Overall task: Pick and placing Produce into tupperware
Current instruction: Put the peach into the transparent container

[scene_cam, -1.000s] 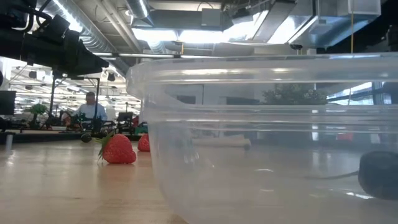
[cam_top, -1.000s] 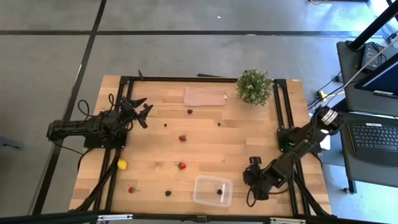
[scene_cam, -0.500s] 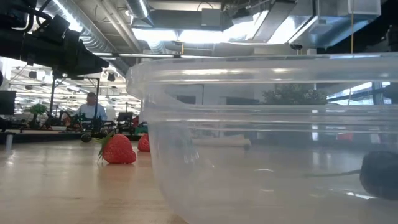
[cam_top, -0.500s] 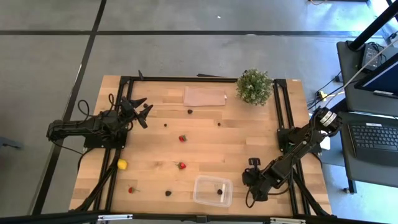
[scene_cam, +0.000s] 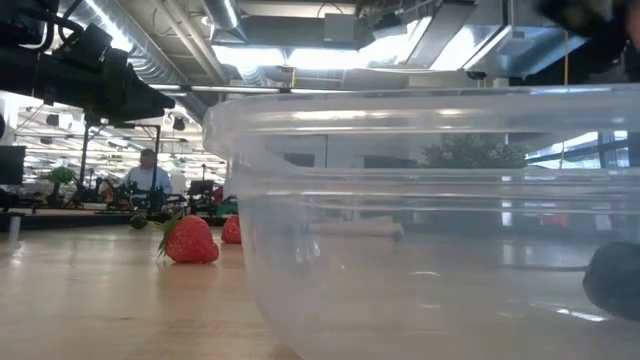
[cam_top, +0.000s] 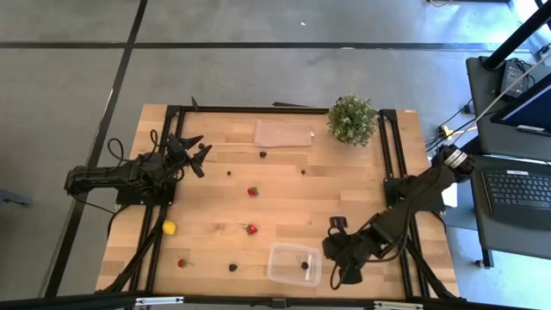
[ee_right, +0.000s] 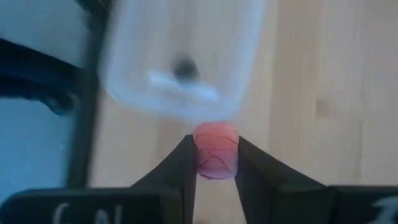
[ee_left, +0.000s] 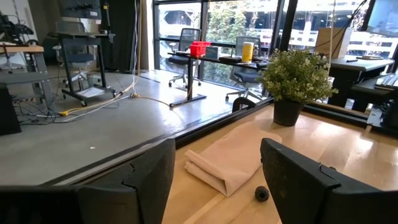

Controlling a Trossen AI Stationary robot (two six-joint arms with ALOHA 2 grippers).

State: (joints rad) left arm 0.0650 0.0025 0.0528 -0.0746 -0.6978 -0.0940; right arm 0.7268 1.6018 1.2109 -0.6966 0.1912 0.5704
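The clear tupperware [cam_top: 294, 264] stands near the table's front edge with a dark berry [cam_top: 303, 265] on its floor. In the low view its wall [scene_cam: 430, 220] fills most of the picture. My right gripper [cam_top: 336, 257] hovers just right of the tub, shut on a small red produce piece [ee_right: 216, 155]. Loose on the wood lie strawberries [cam_top: 252, 191] [cam_top: 251, 229] [cam_top: 182, 263], a lemon [cam_top: 170, 227] and dark berries [cam_top: 263, 155] [cam_top: 232, 267]. My left gripper [cam_top: 196, 155] waits open at the far left. My right gripper pinches the red piece by its two sides [ee_right: 202, 154] between its two fingertips. The fingers point down toward the table, with the tub's near wall [ee_right: 180, 99] just beyond them. The piece sits upright between the fingertips, its top showing past them.
A bushy potted plant [cam_top: 352, 120] stands at the far right, and a folded brownish sheet [cam_top: 283, 133] lies beside it. Black rails [cam_top: 389, 164] run along both table sides. Bare wood lies between the tub and the sheet. A person sits far off in the room [scene_cam: 147, 178].
My right gripper has moved toward the table's left edge, nearing the tupperware's right side. The tub and the loose produce have stayed in place.
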